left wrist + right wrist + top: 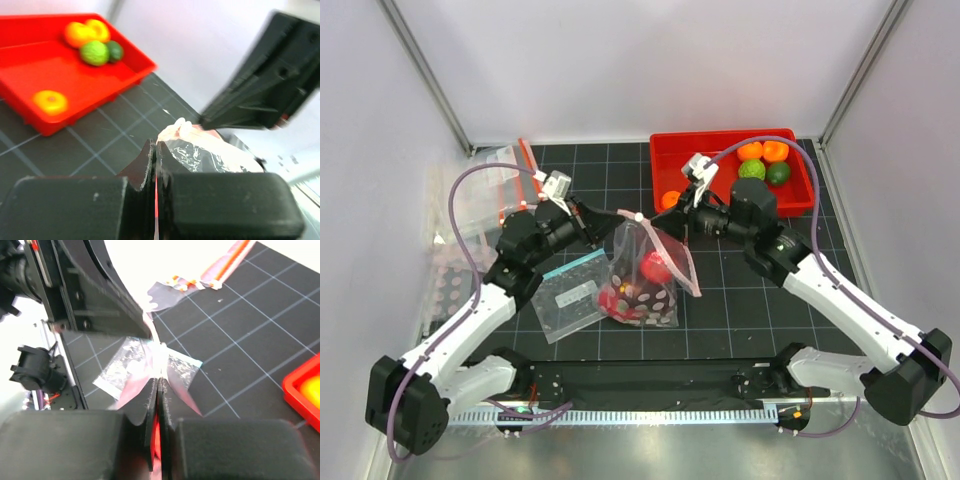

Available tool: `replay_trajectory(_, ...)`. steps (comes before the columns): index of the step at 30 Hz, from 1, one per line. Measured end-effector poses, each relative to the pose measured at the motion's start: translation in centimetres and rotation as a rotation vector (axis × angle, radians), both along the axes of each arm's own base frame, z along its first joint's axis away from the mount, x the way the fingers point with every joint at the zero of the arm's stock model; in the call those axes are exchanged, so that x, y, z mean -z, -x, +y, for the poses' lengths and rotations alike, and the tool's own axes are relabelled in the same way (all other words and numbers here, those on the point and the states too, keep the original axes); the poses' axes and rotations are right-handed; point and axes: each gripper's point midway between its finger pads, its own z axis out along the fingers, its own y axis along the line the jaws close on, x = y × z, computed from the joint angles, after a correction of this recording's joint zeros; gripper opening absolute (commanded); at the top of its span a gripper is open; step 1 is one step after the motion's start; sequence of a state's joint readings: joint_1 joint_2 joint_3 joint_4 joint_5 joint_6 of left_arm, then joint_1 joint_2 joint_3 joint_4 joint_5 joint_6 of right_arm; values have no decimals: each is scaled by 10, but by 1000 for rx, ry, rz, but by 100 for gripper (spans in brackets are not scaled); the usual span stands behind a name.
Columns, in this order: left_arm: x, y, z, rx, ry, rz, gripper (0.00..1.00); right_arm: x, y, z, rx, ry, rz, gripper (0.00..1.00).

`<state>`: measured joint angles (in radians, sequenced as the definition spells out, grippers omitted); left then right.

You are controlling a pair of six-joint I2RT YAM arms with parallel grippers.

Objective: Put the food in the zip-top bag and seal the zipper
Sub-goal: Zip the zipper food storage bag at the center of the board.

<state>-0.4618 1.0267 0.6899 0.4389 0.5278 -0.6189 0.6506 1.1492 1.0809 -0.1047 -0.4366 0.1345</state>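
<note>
We reach in with both arms from the near edge of the black gridded table (740, 310), elbows bent outward. Our white-and-black left arm (470, 320) and its twin, the right arm (840, 295), angle toward each other over the table's middle. The black two-finger left gripper (154, 150) and right gripper (157, 385) face tip to tip, close together. Each is pinched tight on the reddish closure strip (682, 262) of the clear polka-dotted plastic bag (660, 300).
</note>
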Motion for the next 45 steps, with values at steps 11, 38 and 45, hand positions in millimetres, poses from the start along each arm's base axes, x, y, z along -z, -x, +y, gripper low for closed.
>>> replay_trajectory(11,4,-12,27,-185,-30,24,1,-4,12,-16,32,-2,-9,59)
replay_trajectory(38,-5,22,-11,70,-6,-39,23,11,0,16,-108,10,-55,1)
replay_trajectory(45,-8,24,-12,77,2,-48,59,11,12,14,-127,-5,-42,1)
